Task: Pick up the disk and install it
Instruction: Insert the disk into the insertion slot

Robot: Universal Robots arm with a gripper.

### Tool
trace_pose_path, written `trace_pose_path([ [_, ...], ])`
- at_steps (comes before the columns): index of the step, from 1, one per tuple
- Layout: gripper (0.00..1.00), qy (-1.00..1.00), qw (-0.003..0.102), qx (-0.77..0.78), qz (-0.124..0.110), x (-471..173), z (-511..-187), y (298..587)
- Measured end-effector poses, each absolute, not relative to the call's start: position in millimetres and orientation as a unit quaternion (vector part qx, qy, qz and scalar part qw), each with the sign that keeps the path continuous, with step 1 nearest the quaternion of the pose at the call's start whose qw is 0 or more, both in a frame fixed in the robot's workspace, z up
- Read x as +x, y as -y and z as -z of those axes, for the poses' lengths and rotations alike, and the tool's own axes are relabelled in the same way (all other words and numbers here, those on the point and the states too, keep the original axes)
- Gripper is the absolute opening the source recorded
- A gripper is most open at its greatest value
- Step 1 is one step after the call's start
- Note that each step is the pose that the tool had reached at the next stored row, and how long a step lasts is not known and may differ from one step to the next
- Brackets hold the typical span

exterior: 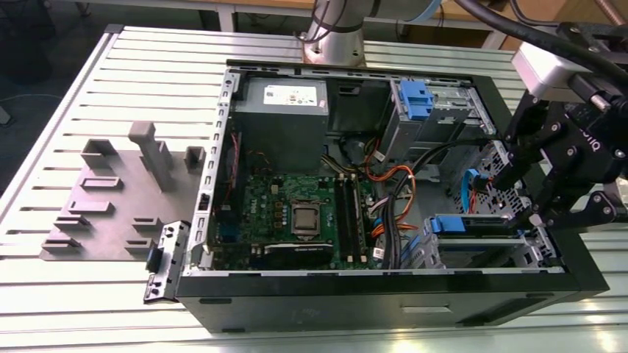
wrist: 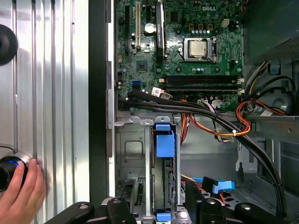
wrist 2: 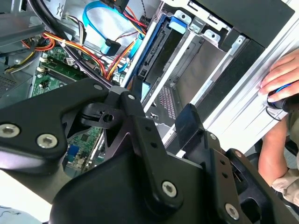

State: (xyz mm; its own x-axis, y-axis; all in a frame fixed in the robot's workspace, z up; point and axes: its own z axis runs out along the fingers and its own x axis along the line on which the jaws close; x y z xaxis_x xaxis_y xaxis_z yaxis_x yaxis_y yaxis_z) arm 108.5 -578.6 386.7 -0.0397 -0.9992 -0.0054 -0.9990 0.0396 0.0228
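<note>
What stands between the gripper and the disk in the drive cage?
Nothing visible does. In the first wrist view the open gripper is at the disk, which stands on edge in the drive cage; the black cables cross beyond it.

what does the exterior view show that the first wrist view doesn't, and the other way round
Exterior view adds the grey fixture plate with upright blocks on the exterior view's left. First wrist view adds a hand resting on a round blue-lit knob beside the case. Both show the green motherboard with its processor socket and the orange cables.
</note>
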Motion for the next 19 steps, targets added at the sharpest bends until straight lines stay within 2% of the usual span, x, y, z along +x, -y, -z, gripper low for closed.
trace_pose_path([
  [19,0.55,0.721,0.006,0.693,0.01,108.5,-383.6,578.6],
])
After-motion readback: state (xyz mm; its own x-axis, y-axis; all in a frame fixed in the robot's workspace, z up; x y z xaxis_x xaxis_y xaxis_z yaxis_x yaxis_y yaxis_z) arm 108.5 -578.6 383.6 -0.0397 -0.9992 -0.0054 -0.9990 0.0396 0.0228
